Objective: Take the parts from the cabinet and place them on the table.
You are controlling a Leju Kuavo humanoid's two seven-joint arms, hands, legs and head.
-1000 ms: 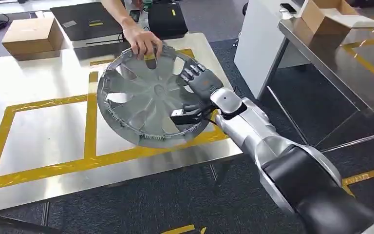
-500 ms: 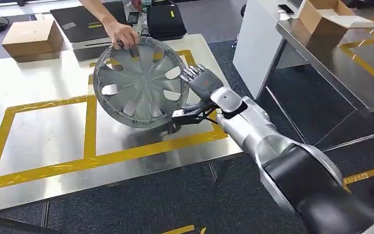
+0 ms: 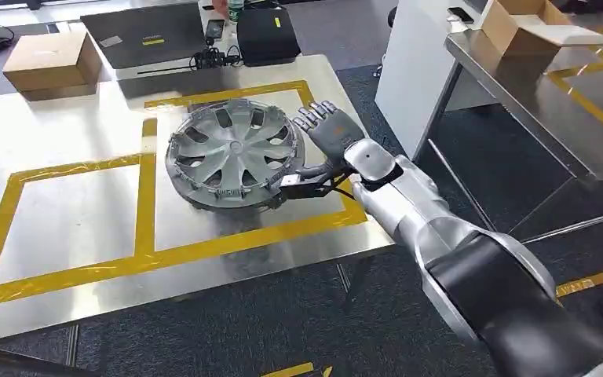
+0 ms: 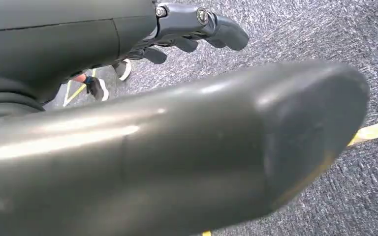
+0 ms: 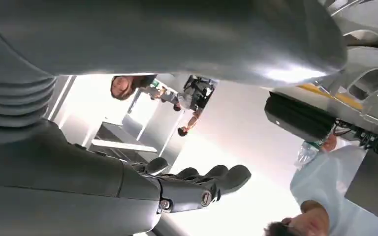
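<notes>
we see a silver-grey hubcap (image 3: 230,156) at the frame's centre on a shiny steel table (image 3: 71,212) crossed by yellow tape lines (image 3: 146,196). upper left sits a tan cardboard box (image 3: 51,61); the floor (image 3: 283,322) below is dark speckled grey.

bright overhead light glares off the steel table (image 3: 63,157); soft shadow under the hubcap (image 3: 232,153); both wrist views blurred up close, right one backlit.
</notes>
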